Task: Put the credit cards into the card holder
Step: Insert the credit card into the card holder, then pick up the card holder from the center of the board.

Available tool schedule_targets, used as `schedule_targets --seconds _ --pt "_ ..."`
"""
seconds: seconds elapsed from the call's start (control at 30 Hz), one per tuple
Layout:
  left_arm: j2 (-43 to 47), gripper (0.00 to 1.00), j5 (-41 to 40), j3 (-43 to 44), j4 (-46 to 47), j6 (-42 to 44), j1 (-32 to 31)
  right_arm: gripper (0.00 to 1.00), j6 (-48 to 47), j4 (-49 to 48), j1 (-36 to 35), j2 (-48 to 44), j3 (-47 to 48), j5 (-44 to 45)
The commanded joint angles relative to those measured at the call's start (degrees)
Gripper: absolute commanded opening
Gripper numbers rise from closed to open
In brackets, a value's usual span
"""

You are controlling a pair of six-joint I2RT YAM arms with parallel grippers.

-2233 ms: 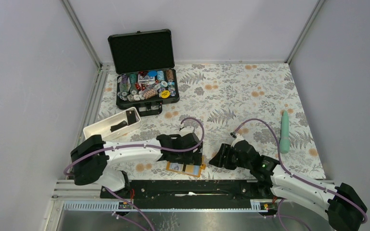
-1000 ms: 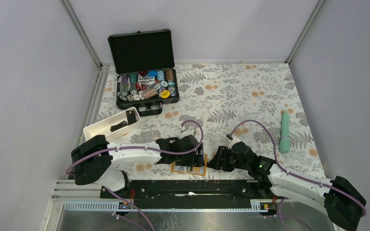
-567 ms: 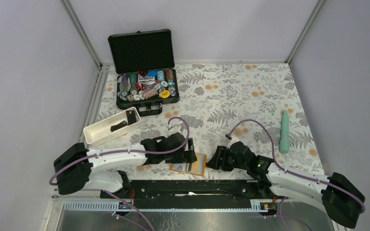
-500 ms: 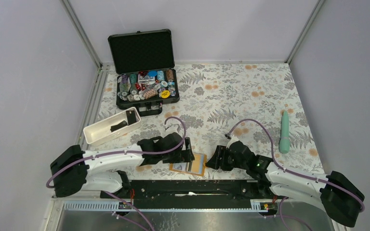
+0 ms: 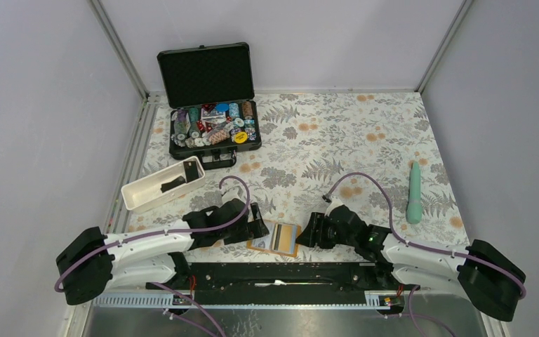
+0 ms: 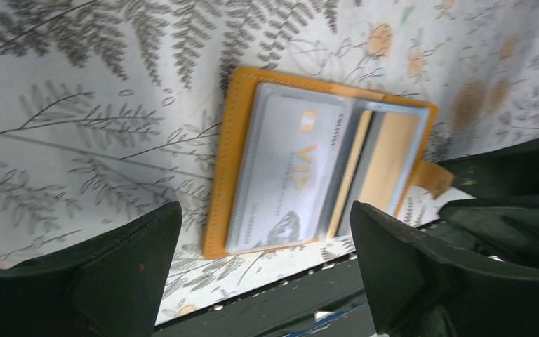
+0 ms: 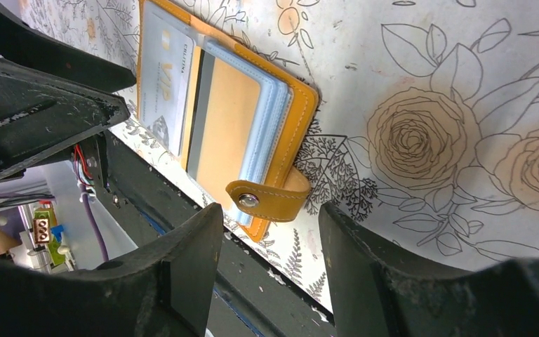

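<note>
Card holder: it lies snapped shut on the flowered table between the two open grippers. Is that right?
Not shut: the card holder lies open on the flowered table, between the open left gripper and the open right gripper. The left wrist view shows its clear sleeves spread, a pale card in one, and the snap tab unfastened.

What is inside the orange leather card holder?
Inside the orange leather card holder, a pale silver VIP card sits in clear plastic sleeves. A dark strip beside it is the stripe on a second, gold-tan card; deeper sleeves are hidden.

Open card holder (image 5: 276, 239) flat on floral table (image 5: 365, 133), between left gripper (image 5: 258, 228) and right gripper (image 5: 302, 235), near both
</note>
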State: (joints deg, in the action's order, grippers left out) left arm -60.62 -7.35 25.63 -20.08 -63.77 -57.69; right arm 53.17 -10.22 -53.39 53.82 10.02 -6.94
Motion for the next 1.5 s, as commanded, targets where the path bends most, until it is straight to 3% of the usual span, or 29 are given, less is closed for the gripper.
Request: schedule_targets --seconds 0.0,0.27,0.63,0.87,1.23,1.37,1.47 --pt "-0.13 0.94 4.07 -4.60 10.13 -2.17 0.47 0.60 -0.62 -1.30 -0.95 1.91 0.92 1.82" --pt "0.74 0.77 6.67 -7.35 18.26 -2.91 0.46 0.57 -0.34 -2.68 -1.52 4.39 0.62 3.51" --pt "6.05 0.67 5.96 -7.50 22.37 -2.32 0.43 0.55 -0.11 -1.21 -1.90 5.71 0.01 10.78" --pt "6.89 0.65 6.77 -6.93 26.85 -2.14 -0.10 0.59 0.27 -0.61 -1.90 5.25 -0.78 11.59" --pt "-2.77 0.64 8.17 0.08 34.97 0.87 -4.39 0.60 0.71 0.45 -1.94 5.63 -0.96 14.04" --pt "-4.75 0.64 7.64 1.56 38.30 1.10 -5.60 0.41 1.34 -0.27 -1.90 4.18 -2.02 13.66" --pt "-6.03 0.64 8.00 1.86 40.08 1.18 -5.76 0.43 2.08 -2.99 -1.89 2.13 -3.72 12.17"
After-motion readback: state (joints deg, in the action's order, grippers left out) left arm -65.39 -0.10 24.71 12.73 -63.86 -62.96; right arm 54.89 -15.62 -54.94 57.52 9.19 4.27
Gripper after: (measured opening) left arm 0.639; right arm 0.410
